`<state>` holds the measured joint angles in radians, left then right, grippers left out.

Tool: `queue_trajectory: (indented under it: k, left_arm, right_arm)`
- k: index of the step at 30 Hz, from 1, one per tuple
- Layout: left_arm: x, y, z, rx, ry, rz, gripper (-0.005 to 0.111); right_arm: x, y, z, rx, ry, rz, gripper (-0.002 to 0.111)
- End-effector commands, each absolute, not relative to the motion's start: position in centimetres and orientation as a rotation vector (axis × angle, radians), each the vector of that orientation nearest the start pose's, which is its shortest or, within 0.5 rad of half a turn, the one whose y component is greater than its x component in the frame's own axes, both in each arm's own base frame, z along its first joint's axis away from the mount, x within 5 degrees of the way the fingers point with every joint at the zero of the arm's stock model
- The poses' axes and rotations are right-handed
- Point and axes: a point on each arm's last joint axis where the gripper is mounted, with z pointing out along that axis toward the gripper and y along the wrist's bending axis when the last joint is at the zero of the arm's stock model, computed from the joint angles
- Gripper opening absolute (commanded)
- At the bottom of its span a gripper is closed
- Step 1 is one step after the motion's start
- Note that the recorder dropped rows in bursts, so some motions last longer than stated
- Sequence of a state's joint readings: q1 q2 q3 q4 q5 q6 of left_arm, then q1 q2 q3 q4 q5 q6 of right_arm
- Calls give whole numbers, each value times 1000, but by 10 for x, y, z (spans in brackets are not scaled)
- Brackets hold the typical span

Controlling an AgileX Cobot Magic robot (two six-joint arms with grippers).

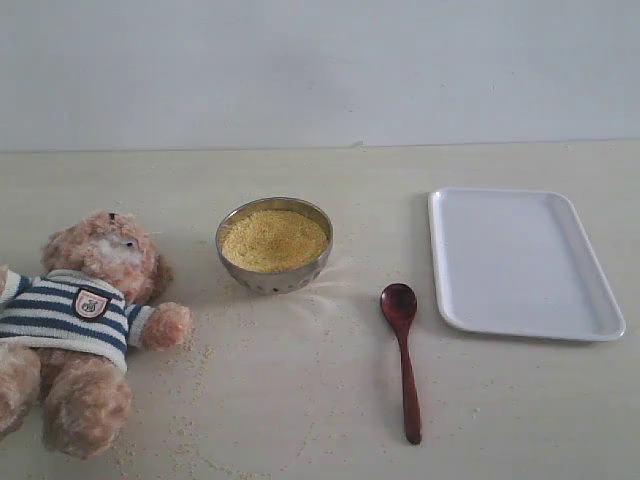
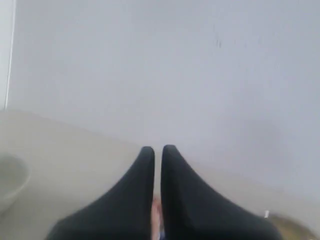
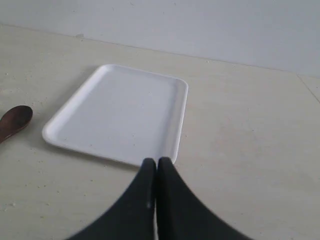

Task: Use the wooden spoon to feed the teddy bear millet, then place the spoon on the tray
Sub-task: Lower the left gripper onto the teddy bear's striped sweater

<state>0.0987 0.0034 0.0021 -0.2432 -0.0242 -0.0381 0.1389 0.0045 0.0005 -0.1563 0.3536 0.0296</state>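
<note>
Shut and empty: black left gripper, right gripper. I see the slim reddish-brown wooden spoon lying handle toward my camera, bowl away.

One round steel bowl stands upright on the pale tabletop, left of centre in the exterior view. A plain light wall rises behind the tabletop's far edge.

L gripper & R gripper: smooth matte blk, wedge-shaped.

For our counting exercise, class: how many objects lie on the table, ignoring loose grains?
5: whitish rounded object farthest left, teddy bear at left, bowl of millet in the middle, wooden spoon right of it, tray farthest right. None seems hidden.
</note>
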Motion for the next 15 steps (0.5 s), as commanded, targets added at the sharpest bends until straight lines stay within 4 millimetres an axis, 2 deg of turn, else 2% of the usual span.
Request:
queue_trajectory:
  k: [1,4,5,7,9,10,12,13,15]
  left_arm:
    - [43,16,249,-358,1009,-180,5]
    - [27,19,275,-423,715,-356,5]
    - [23,18,291,-414,679,-369,5]
    - [30,18,313,-360,759,-233,5]
    - [55,17,330,-255,954,-9,5]
    - [80,18,334,-202,1117,78,5]
    - [120,16,334,-136,1456,75,5]
    - [147,13,329,-102,1681,29,5]
    - [185,8,328,-31,2015,-61,5]
  right_arm:
    - [54,3,183,-201,1810,-39,0]
    - [54,3,183,-201,1810,-39,0]
    - [54,3,183,-201,1810,-39,0]
    - [54,3,183,-201,1810,-39,0]
    - [54,3,183,-201,1810,-39,0]
    - [54,3,183,-201,1810,-39,0]
    - [54,3,183,-201,1810,-39,0]
    - [54,3,183,-201,1810,-39,0]
    - [54,3,183,-201,1810,-39,0]
